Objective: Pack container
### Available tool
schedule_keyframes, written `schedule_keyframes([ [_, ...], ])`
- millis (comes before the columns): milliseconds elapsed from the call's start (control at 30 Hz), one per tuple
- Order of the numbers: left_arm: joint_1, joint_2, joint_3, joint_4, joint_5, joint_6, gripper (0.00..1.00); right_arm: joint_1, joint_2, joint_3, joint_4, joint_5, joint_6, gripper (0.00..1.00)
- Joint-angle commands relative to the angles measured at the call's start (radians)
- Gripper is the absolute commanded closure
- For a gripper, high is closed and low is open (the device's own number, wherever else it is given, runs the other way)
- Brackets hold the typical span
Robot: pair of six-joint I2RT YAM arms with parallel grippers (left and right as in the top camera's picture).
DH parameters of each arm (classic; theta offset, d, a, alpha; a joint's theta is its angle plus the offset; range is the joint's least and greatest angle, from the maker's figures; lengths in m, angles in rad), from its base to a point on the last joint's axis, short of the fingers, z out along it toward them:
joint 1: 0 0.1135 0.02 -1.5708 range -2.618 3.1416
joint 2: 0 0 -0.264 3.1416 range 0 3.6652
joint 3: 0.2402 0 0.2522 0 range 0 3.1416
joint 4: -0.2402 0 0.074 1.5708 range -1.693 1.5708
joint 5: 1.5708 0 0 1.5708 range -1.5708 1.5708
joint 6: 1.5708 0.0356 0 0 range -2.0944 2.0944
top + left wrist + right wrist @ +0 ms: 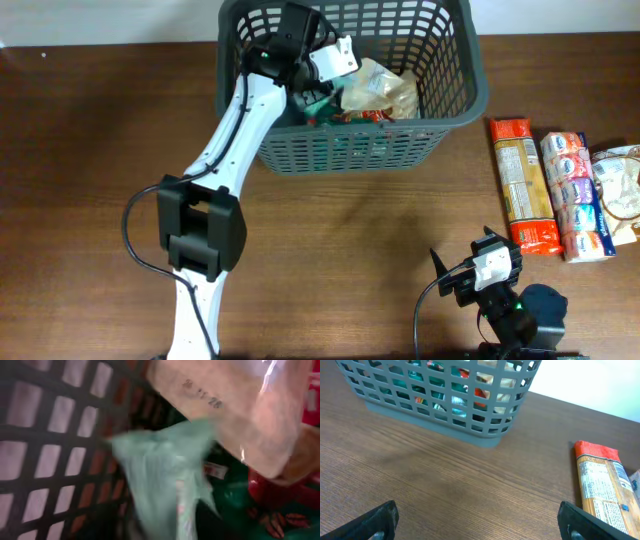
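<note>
**Left arm down in the container, right arm spread wide over the table**

The left gripper [310, 90] is seen sunk inside the container [350, 150], close to its left wall, and its wrist view is heavily blurred. No fingers can be made out there, so whether those jaws are parted or clamped cannot be told. Right in front of them a pale green packet [160, 470] is seen. A beige packet [235, 410] with a printed date is seen above and to the right, and something red [280, 495] low on the right. The container's dark lattice is seen to the left of these jaws.

Over to the right gripper [479, 522]: its jaws are spread wide and empty, with one fingertip caught at each lower corner of the wrist view. The brown table [445, 485] is seen between and ahead of them. The container is found well ahead of these jaws and slightly left, standing upright, with packets glimpsed through its slots. Ahead and to the right, a long orange packet [602, 485] is laid flat on the wood, well apart from the container. Further right of the jaws, a blue-and-white packet [580, 195] is lined up just beside it.
</note>
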Motion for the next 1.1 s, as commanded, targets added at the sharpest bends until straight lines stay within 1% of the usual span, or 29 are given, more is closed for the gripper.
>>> schedule_keyframes([
  [0,0.010,0.001,0.013,0.016,-0.045,-0.116,0.46,0.005,-0.007,-0.005,-0.001,-0.006,0.012,0.01],
  [33,0.012,-0.004,0.036,0.013,-0.075,-0.182,0.45,0.005,-0.007,-0.005,-0.001,-0.006,0.012,0.01],
  [100,0.022,-0.032,0.137,-0.017,-0.082,-0.301,0.43,0.005,-0.007,-0.005,-0.001,-0.006,0.012,0.01],
  [133,0.025,-0.049,0.193,-0.041,-0.081,-0.336,0.43,0.005,-0.007,-0.005,-0.001,-0.006,0.012,0.01],
  [267,0.027,-0.139,0.415,-0.183,-0.082,-0.426,0.43,0.005,-0.007,-0.005,-0.001,-0.006,0.011,0.01],
  [367,0.027,-0.198,0.507,-0.277,-0.082,-0.430,0.43,0.005,-0.007,-0.005,-0.001,-0.006,0.012,0.01],
  [400,0.027,-0.222,0.525,-0.312,-0.089,-0.435,0.42,0.005,-0.007,-0.005,-0.001,-0.006,0.012,0.01],
  [533,0.034,-0.320,0.535,-0.499,-0.218,-0.505,0.43,0.005,-0.007,-0.005,-0.001,-0.006,0.012,0.01],
  [667,0.081,-0.372,0.535,-0.695,-0.232,-0.633,0.43,0.005,-0.007,-0.005,-0.001,-0.005,0.012,0.01],
  [733,0.138,-0.385,0.535,-0.789,-0.232,-0.654,0.42,0.005,-0.007,-0.004,0.002,-0.007,0.013,0.01],
  [767,0.162,-0.387,0.535,-0.809,-0.231,-0.657,0.42,0.005,-0.007,0.003,-0.008,-0.014,0.029,0.01],
  [800,0.203,-0.391,0.535,-0.823,-0.225,-0.689,0.41,0.005,-0.006,0.026,-0.032,-0.013,0.092,0.01],
  [833,0.235,-0.394,0.535,-0.821,-0.215,-0.713,0.37,0.005,-0.005,0.054,-0.055,-0.013,0.143,0.01],
  [900,0.321,-0.397,0.535,-0.803,-0.143,-0.718,0.35,0.005,0.009,0.114,-0.095,-0.013,0.212,0.01],
  [933,0.402,-0.397,0.535,-0.794,-0.068,-0.718,0.35,0.005,0.044,0.195,-0.135,-0.013,0.241,0.01],
  [1000,0.517,-0.396,0.518,-0.782,0.047,-0.718,0.34,0.005,0.101,0.293,-0.184,-0.001,0.240,0.01],
  [1033,0.579,-0.396,0.504,-0.777,0.098,-0.718,0.21,0.005,0.167,0.391,-0.234,0.028,0.238,0.01],
  [1067,0.621,-0.396,0.491,-0.773,0.129,-0.718,0.01,0.005,0.214,0.455,-0.270,0.048,0.230,0.01],
])
